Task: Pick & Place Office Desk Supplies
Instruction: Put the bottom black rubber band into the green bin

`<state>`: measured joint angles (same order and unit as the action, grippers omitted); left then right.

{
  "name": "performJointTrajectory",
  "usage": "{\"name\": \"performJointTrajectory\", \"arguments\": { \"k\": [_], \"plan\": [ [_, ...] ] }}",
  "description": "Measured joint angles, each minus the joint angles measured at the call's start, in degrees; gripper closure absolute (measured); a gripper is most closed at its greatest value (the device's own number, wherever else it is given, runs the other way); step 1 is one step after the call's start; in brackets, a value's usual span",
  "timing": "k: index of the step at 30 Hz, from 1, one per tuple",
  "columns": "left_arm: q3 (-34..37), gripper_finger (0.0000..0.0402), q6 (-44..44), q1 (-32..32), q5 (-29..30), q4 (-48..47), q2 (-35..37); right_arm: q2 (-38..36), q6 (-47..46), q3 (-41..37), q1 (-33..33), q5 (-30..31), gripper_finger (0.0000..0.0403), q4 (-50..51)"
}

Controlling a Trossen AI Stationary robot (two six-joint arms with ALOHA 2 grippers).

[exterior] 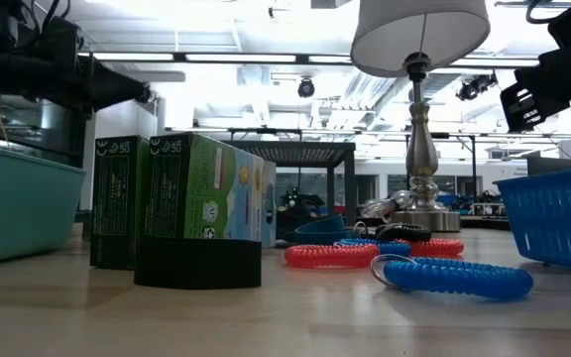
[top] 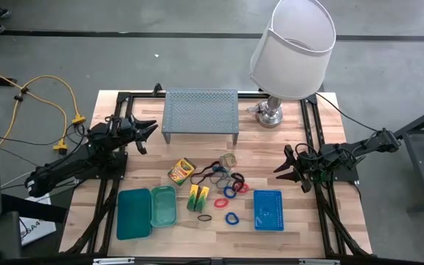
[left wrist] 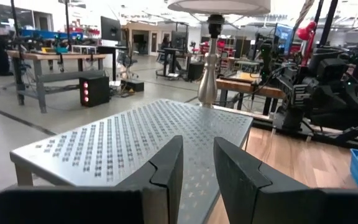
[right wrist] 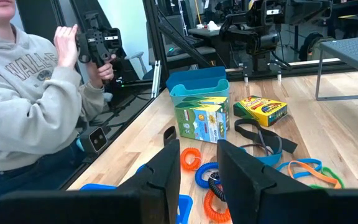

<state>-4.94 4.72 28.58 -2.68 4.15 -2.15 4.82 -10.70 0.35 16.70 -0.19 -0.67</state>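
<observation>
Left gripper [top: 150, 131] beside riser shelf [top: 200, 110], slightly parted, empty. Right gripper [top: 283, 169] right of band loops [top: 230, 188], parted, empty. Lamp [top: 291, 46] shade cut off in the low view.

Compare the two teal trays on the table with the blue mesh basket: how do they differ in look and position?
The teal trays have solid plastic walls; the blue mesh basket is perforated mesh. The trays are a touching pair near the left arm's side, one darker and larger; the basket stands alone near the right arm's side. The trays are teal, the basket bright blue. All are rectangular, open-topped and appear empty.
</observation>
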Motion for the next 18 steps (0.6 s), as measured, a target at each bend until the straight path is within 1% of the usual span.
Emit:
{"name": "performJointTrajectory", "arguments": {
  "k": [4,10,18],
  "plan": [
    [-3.00,0.0316,-0.01,-0.59,0.00,-0.04,-4.51,0.00,0.00,-0.01,0.01,0.00,0.0309,0.00],
    [-10.55,0.0316,-0.10,-2.96,-0.02,-0.07,-14.75,-0.02,0.00,0.00,-0.01,0.00,0.0309,0.00],
    [-21.08,0.0316,-3.80,-10.14,-0.04,-0.27,-28.12,0.00,0.00,0.00,0.01,0.00,0.0309,0.02]
  ]
}}
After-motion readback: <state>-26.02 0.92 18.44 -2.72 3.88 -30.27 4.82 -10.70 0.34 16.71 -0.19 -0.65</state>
